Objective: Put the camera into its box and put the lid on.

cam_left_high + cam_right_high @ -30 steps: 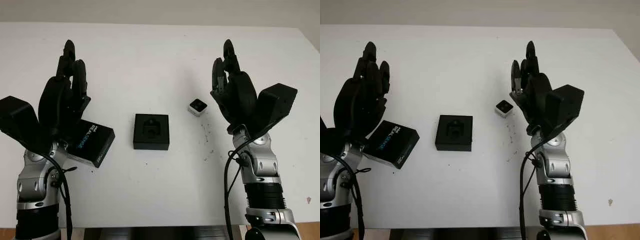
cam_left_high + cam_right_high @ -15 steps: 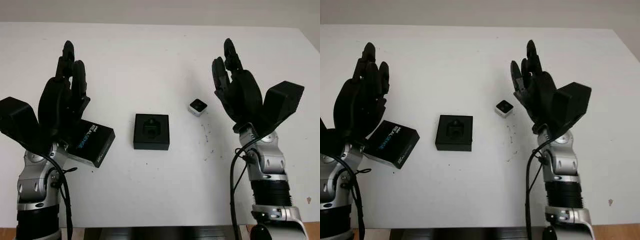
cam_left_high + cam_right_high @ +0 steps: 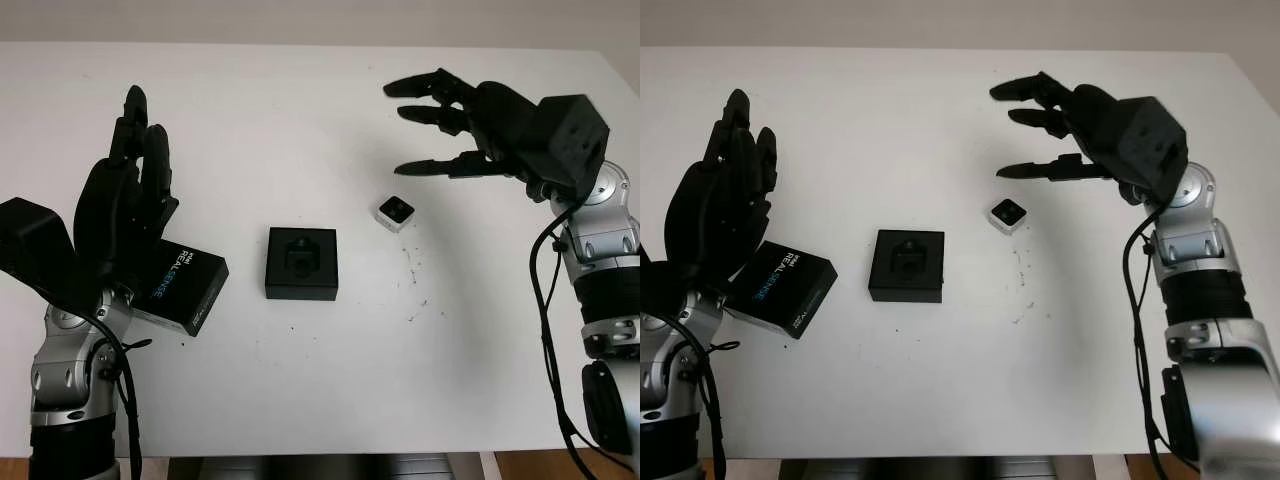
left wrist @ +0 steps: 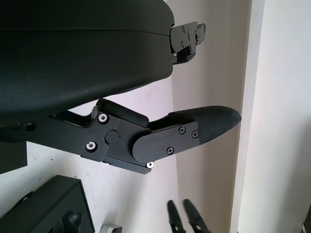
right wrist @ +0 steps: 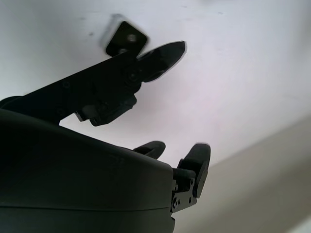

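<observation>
Left eye view: the camera [image 3: 396, 212], a small silvery cube with a dark top, sits on the white table [image 3: 300, 380], just right of the box [image 3: 302, 263] and apart from it. The box is open, its black insert with a moulded recess showing. The lid [image 3: 178, 287], black with pale lettering, lies tilted at the left, its left end hidden behind the left hand [image 3: 125, 205]. That hand is raised above the table, open and holding nothing. The right hand [image 3: 470, 120] hovers above and to the right of the camera, open, holding nothing, clear of it.

Right eye view: same layout; the lid's [image 3: 780, 290] left corner is covered by the left hand's palm.

Left wrist view: the hand's shell and one finger [image 4: 194, 131] cross the picture. The box's corner [image 4: 53, 208] is cut off at the edge, with a sliver of the camera [image 4: 112, 228] beside it, too little to make out.

Right wrist view: one fingertip [image 5: 165, 54] points past the camera [image 5: 125, 39], which is blurred and partly hidden behind the finger.
</observation>
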